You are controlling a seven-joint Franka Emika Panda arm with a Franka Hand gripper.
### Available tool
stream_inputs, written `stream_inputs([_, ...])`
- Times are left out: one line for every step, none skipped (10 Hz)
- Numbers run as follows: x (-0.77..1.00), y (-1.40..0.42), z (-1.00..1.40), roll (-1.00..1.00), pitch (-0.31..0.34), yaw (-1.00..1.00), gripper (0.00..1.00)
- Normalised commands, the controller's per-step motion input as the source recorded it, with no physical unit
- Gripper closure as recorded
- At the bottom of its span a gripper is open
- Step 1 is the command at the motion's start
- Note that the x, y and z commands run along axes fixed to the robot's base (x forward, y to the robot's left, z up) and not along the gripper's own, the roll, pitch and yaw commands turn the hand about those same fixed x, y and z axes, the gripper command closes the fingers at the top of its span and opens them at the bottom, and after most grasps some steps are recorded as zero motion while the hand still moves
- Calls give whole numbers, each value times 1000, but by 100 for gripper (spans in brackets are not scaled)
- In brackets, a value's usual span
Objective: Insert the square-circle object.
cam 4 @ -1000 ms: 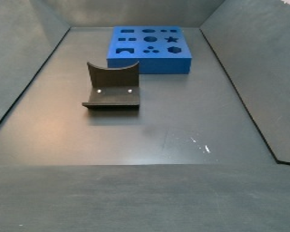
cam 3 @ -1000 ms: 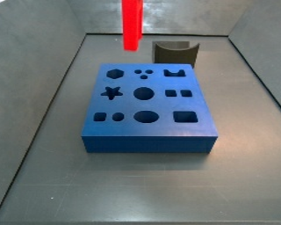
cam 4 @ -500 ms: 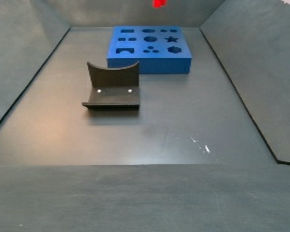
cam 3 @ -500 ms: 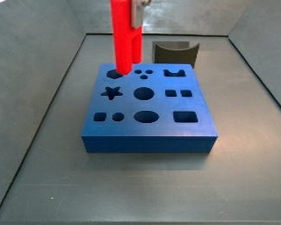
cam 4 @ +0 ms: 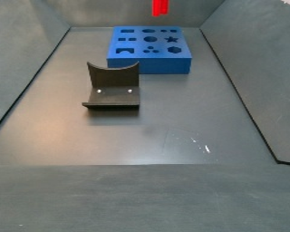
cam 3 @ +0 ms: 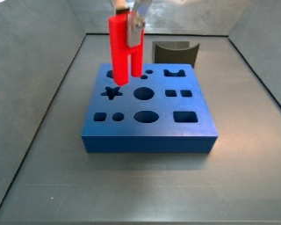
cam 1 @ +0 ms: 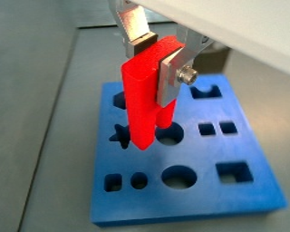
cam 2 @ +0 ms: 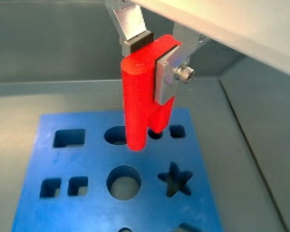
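The square-circle object [cam 1: 145, 95] hangs upright above the blue block [cam 3: 149, 110], prongs pointing down, clear of the block's top face in a side view. The pincer [cam 1: 156, 65] grasps it near its upper end, silver fingers [cam 2: 172, 71] pressed against its sides. Status: pickup and carry done. Remaining, by judgement: align the prongs over the matching square-and-circle cutout, lower, release. The fixture [cam 4: 111, 87] stands apart on the desk [cam 4: 172, 136].

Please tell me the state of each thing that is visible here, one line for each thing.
Gripper: shut on the red piece, above the block.
Bright red two-pronged plastic piece: held upright, not yet inserted.
Blue block with shaped holes: all visible holes empty.
Dark grey curved block: lying on the floor, untouched.
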Motion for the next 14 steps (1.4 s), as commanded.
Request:
stream_inputs([-277, 0, -409, -50, -46, -846, 100])
stream_inputs([-300, 0, -357, -33, -43, -840, 100])
stream_inputs([-366, 0, -303, -20, -36, -791, 100])
stream_inputs([-446, 0, -229, -6, -31, -717, 100])
stream_inputs([-509, -3, -186, 0, -49, -657, 100])
stream_inputs([-523, -86, -86, -13, -63, -597, 100])
stream_inputs([-377, -191, -69, -131, -147, -620, 100])
stream_inputs([-143, -106, -126, -186, -179, -820, 100])
stream_inputs([0, -91, -100, -176, -200, -917, 100])
stream_inputs([254, -163, -223, -113, -44, -546, 100])
stream_inputs([220, -146, -206, -54, -47, -409, 100])
stream_inputs([269, -183, -209, 0, 0, -337, 100])
stream_inputs([186, -243, -166, 29, 0, -269, 100])
stream_inputs([151, -237, -180, 24, 0, -289, 100])
